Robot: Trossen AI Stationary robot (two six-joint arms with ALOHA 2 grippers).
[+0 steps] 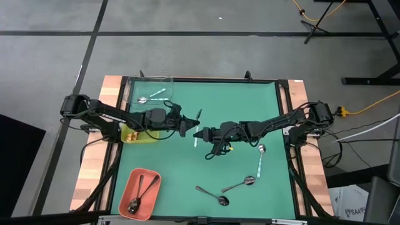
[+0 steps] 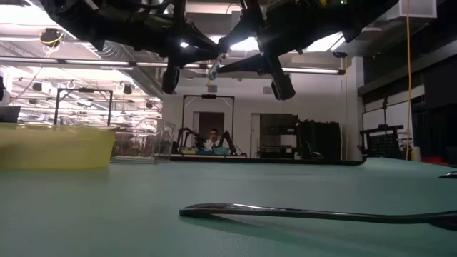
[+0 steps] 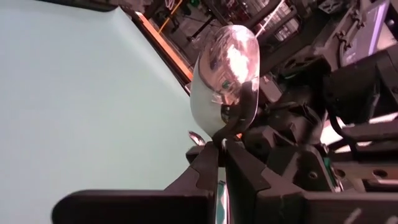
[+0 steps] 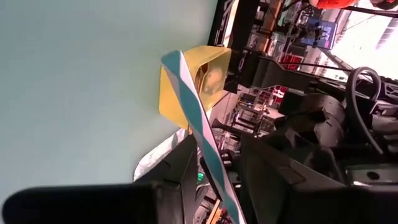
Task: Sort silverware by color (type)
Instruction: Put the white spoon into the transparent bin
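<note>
— So, what lay around the two arms then?

— On the left side of the green mat (image 1: 237, 106) stood a yellow-green tray (image 1: 132, 137), right under the left arm. A clear tray (image 1: 164, 80) sat in the far left corner with silver spoons (image 1: 153, 97) in it. A salmon tray (image 1: 128, 181) sat at the near left with dark spoons (image 1: 141, 190) inside. Three loose spoons (image 1: 239, 184) lay on the mat near the right side, well apart from the grippers. A person (image 2: 212, 135) showed far off in the room behind.

— Was anything in the way?

— Nothing between the grippers and the mat; both hung above its middle, almost tip to tip.

— And the fingers?

— The left gripper (image 3: 222, 146) had its fingers (image 3: 205, 168) clenched on the neck of a shiny spoon (image 3: 225, 68), just below the bowl, holding it in the air. The right gripper (image 4: 219, 149) faced it. Its fingers (image 4: 177, 165) stood parted on either side of the spoon's handle, with a visible gap on one side. Whether the other finger touched the handle, I couldn't tell.
</note>
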